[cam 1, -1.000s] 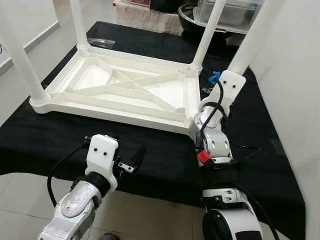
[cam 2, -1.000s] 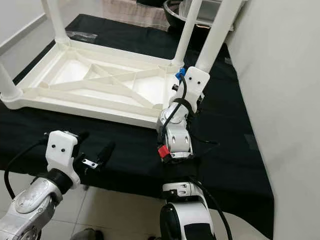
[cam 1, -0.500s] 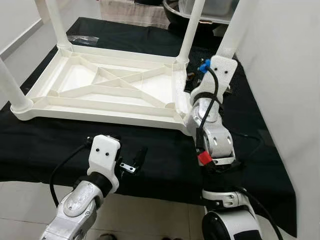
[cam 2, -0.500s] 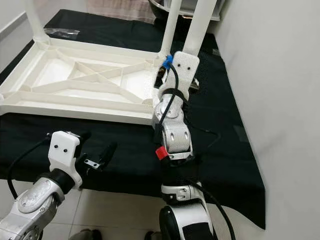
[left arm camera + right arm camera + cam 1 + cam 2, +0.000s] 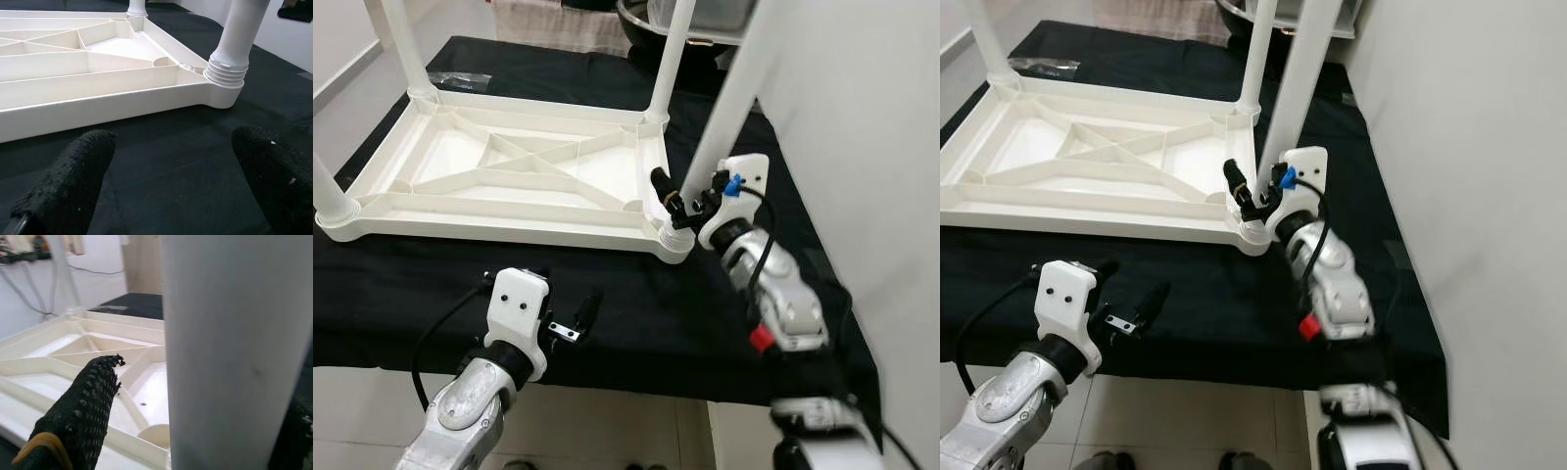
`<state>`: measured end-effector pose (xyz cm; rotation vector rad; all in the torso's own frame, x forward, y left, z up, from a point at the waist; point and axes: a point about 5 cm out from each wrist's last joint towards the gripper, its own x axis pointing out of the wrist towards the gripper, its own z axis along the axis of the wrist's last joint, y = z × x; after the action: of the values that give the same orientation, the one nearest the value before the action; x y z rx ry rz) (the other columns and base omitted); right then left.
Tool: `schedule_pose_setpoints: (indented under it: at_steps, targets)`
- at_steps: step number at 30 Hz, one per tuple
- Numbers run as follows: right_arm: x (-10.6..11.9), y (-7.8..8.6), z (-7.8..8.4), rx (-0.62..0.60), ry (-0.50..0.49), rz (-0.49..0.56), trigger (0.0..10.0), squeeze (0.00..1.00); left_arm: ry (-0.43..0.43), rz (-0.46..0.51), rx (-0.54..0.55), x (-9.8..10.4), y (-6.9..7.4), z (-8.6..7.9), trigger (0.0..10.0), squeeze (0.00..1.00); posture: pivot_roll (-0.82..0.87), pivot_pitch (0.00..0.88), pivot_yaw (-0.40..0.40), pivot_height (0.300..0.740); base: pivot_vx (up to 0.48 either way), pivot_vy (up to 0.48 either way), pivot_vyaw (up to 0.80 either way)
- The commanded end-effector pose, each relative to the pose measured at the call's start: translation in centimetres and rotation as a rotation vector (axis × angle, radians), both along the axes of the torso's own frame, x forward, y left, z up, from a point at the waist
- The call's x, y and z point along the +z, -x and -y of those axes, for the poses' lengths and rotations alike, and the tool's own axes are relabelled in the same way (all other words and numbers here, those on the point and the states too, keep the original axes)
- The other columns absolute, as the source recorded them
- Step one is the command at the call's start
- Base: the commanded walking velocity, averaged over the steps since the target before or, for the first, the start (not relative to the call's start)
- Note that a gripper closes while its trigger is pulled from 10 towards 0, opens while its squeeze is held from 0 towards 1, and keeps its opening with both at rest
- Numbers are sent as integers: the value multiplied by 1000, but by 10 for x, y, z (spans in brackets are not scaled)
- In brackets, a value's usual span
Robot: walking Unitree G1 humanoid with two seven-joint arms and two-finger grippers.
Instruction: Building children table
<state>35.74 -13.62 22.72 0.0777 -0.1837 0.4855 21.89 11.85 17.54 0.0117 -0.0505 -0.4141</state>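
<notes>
A white plastic children's table [image 5: 524,171] lies upside down on a black cloth, its legs pointing up. The near-right leg [image 5: 724,108] stands in its corner socket [image 5: 674,235]; its ribbed foot [image 5: 225,78] appears in the left wrist view. My right gripper [image 5: 690,201] is open, low around that leg. One finger [image 5: 83,411] stays a little off the leg on the tabletop side, the other [image 5: 293,431] on its far side. Over the cloth in front of the table's near rim, my left gripper [image 5: 563,291] is open with nothing between its fingers [image 5: 63,181].
A white wall [image 5: 862,117] runs close along the right. The black cloth [image 5: 636,323] ends at the near table edge, with tiled floor [image 5: 607,431] below. A clear plastic bag [image 5: 460,80] lies behind the table, and a dark bowl [image 5: 641,15] stands at the back.
The camera has shifted. My right arm has swung out to the right, and its gripper has moved sideways at about the same height. The left gripper holds still.
</notes>
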Motion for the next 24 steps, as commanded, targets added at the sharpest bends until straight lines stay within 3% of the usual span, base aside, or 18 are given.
schedule_pose_setpoints:
  at_steps: [1, 4, 7, 9, 10, 12, 13, 14, 18, 24]
  targets:
    - [3, -5, -5, 131, 12, 13, 10000, 0, -6, -16, 4, -5, 1, 1, 10000, 0, 111, 136, -136, 740, 0, 0, 0]
    - [8, -12, -11, 292, 46, 13, 10000, 0, -6, -13, 5, -4, 2, 2, 10000, 0, 130, 133, -144, 740, 0, 0, 0]
    - [8, -12, -13, 344, 52, 8, 10000, 0, -7, -11, 4, -4, 3, 2, 10000, 0, 130, 133, -144, 740, 0, 0, 0]
    - [11, -9, -17, 557, 75, -16, 10000, 0, -7, -9, 5, -3, 4, 1, 10000, 0, 137, 133, -144, 740, 0, 0, 0]
    - [11, -9, -17, 557, 75, -16, 10000, 0, -7, -9, 5, -3, 4, 1, 10000, 0, 137, 133, -144, 740, 0, 0, 0]
    - [14, -5, -17, 716, 98, -30, 10000, 0, -6, -8, 6, -2, 5, 1, 10000, 0, 146, 135, -149, 740, 0, 0, 0]
    - [14, -5, -17, 716, 98, -30, 10000, 0, -6, -8, 6, -2, 5, 1, 10000, 0, 146, 135, -149, 740, 0, 0, 0]
    - [17, -3, -17, 796, 103, -26, 10000, 0, -4, -9, 6, -2, 6, 0, 10000, 0, 144, 137, -147, 740, 0, 0, 0]
    - [23, -4, -18, 897, 90, -14, 10000, 0, 0, -11, -1, -2, 7, 2, 10000, 0, 146, 143, -143, 740, 0, 0, 0]
    - [28, -9, -21, 925, 40, 7, 10000, 0, 2, -13, -12, -2, 8, 4, 10000, 0, 150, 151, -140, 740, 0, 0, 0]
